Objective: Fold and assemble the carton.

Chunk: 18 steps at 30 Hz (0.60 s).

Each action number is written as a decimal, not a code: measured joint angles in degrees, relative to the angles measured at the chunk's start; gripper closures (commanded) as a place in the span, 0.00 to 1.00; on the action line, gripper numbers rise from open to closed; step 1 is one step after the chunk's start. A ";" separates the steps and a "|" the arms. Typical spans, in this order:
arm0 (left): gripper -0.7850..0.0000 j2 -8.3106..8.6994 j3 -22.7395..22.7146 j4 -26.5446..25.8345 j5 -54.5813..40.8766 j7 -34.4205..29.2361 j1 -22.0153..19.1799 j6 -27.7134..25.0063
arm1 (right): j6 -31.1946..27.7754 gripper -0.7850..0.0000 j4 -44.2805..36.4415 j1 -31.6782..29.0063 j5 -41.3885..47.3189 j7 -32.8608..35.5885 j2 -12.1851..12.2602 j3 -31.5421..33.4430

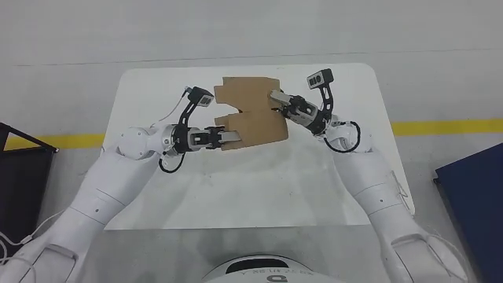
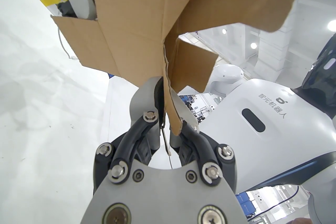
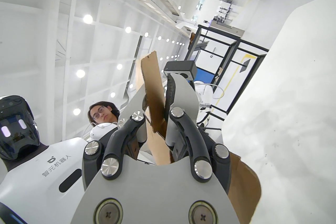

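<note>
A brown cardboard carton [image 1: 250, 108], partly opened up with its flaps spread, is held above the white table [image 1: 157, 196] between both arms. My left gripper [image 1: 233, 136] is shut on the carton's left lower edge; in the left wrist view the cardboard [image 2: 136, 9] runs edge-on between the fingers [image 2: 143, 96] of the left gripper [image 2: 164, 93]. My right gripper [image 1: 275, 99] is shut on the carton's right edge; in the right wrist view a cardboard panel [image 3: 152, 86] stands clamped in the right gripper [image 3: 157, 101].
The table's far edge [image 1: 236, 67] lies just beyond the carton. A yellow floor line [image 1: 448, 126] runs beside the table. A dark blue object [image 1: 475, 196] stands at the right, a black one [image 1: 20, 165] at the left.
</note>
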 measured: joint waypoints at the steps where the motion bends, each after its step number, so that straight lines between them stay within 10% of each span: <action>1: 1.00 0.05 0.13 0.05 -0.06 0.08 -0.07 -0.08 | -0.08 1.00 0.05 -0.02 0.66 0.62 0.04 0.16; 18: 1.00 0.46 1.23 6.74 -0.77 2.54 -2.05 -2.52 | -2.77 1.00 -1.70 -1.62 -8.95 -5.41 1.16 2.08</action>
